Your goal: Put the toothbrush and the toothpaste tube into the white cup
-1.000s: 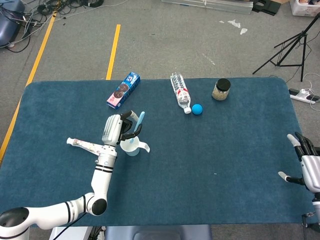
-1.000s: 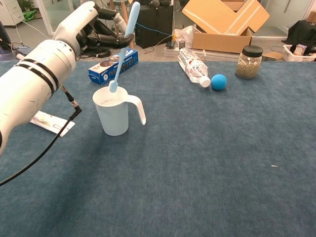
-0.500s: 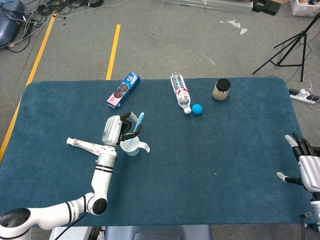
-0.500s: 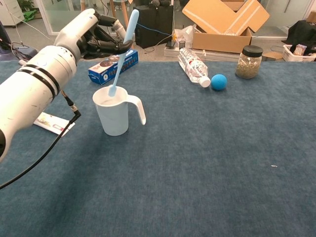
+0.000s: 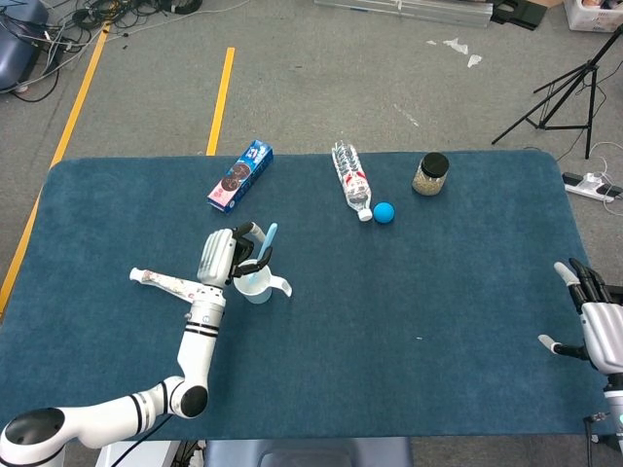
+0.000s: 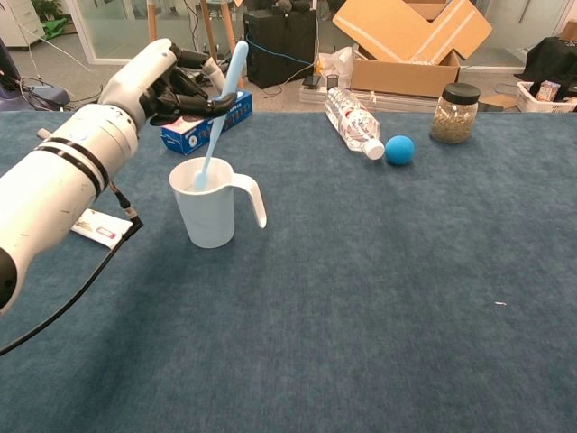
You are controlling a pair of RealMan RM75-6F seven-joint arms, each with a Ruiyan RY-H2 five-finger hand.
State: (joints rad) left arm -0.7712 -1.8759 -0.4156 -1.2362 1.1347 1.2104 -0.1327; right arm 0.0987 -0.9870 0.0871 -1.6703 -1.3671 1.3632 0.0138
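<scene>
Over the white cup (image 6: pixel 208 211), left hand (image 6: pixel 171 83) pinches the light-blue toothbrush (image 6: pixel 219 115) near upright, so its lower end clears the rim and drops in; tip is now inside the cup, lower than half a second ago. Toothpaste tube (image 5: pixel 165 282) lies on table (image 5: pixel 409 321) just left of cup. Right hand (image 5: pixel 596 316) idle, fingers spread, holding nothing.

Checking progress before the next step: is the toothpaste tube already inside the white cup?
No, the toothpaste tube lies flat on the table, left of the white cup.
</scene>
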